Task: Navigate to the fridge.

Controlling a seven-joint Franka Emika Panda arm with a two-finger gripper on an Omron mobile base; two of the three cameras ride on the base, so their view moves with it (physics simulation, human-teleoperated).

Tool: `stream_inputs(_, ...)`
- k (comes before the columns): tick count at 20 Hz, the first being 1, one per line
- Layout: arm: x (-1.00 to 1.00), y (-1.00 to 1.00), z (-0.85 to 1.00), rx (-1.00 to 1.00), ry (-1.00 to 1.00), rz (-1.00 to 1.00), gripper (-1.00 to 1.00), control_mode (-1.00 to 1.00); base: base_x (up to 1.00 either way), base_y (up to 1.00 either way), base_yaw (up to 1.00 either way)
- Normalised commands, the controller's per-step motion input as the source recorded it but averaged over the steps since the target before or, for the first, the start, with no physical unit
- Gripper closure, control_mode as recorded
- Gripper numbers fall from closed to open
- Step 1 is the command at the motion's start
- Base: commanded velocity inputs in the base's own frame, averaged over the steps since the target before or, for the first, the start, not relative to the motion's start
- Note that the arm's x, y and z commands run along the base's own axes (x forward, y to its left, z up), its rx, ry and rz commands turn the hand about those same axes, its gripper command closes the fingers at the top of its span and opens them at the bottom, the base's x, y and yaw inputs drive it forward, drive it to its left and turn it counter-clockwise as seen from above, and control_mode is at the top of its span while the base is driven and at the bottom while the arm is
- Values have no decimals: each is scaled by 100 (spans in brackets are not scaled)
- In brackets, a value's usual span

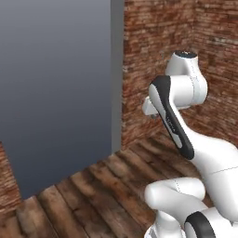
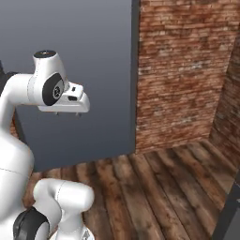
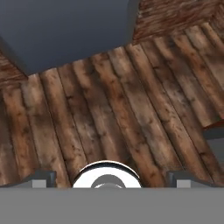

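Fridge: the fridge (image 1: 56,93) is a tall matte grey slab in the upper left of the left base view; it also takes the upper left of the right base view (image 2: 93,56) and the top of the hand view (image 3: 65,30).
Fridge edges: its vertical right corner runs down at upper centre of both base views, meeting the floor there; the bottom edge slants down to the left.
Open room: bare floor (image 1: 107,186) lies between the fridge's foot and the robot, and widens to the right of the right base view.
Floor: worn brown wooden planks.
Walls: a red brick wall (image 2: 183,70) stands right of the fridge and turns a corner at the far right.
Arm: folded, elbow high, at right of the left base view.
Jaws: the gripper (image 3: 107,177) points down at the planks; tips wide apart, nothing between them.
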Motion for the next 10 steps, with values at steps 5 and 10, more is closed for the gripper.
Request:
stream_inputs(5, 0, 0, 0, 0, 0, 0, -100, 100, 48, 0, -79)
stream_inputs(10, 0, 0, 0, 0, 0, 0, -100, 100, 45, 0, -78)
